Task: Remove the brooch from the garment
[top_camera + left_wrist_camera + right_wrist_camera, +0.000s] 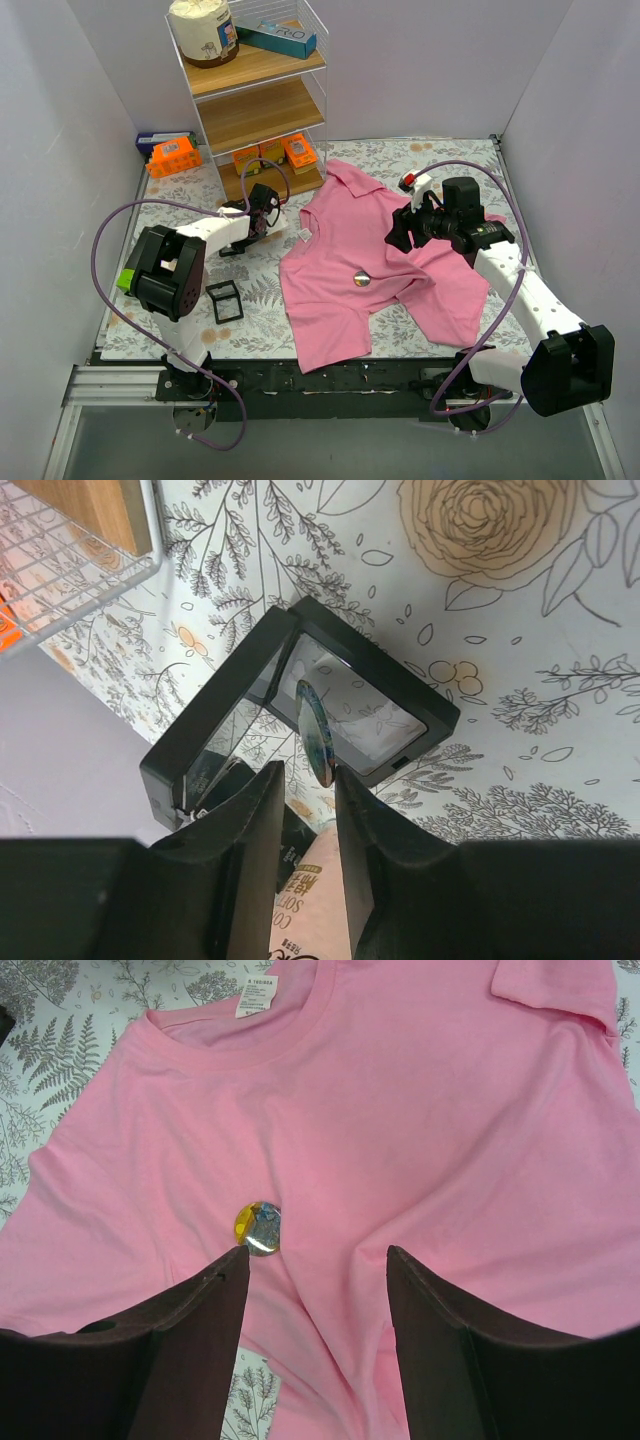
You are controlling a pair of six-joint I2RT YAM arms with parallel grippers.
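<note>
Garment: we see the pink shirt [335, 300] spread flat on the counter [450, 160], collar toward the shelf [262, 100], with some folds on its right side.
Brooch: the small round disc [258, 1228] sits on the chest of the shirt, well below the white collar label [258, 998]. It looks silvery from overhead. In the right wrist view we note a yellow patch on its face.
Right gripper: it [318, 1260] hangs over the middle of the shirt, pointing down at the fabric.
Right fingers: spread wide with only pink cloth between them. The brooch appears just beside the tip of one finger [215, 1300], outside the gap, but they do not touch.
Left gripper: it [308, 780] is off the shirt, near the foot of the shelf and over the floral cloth.
Left fingers: nearly pressed together, leaving a narrow slot.
Thin disc: a second disc [314, 730] stands edge-on at that slot. We cannot tell whether the fingers pinch it.
Black case: an open hinged frame [405, 695] lies on the cloth right behind the thin disc.
Second frame: a small black square frame [224, 300] lies flat on the counter left of the shirt.
Shelf contents: orange boxes [272, 152] on the bottom level.
</note>
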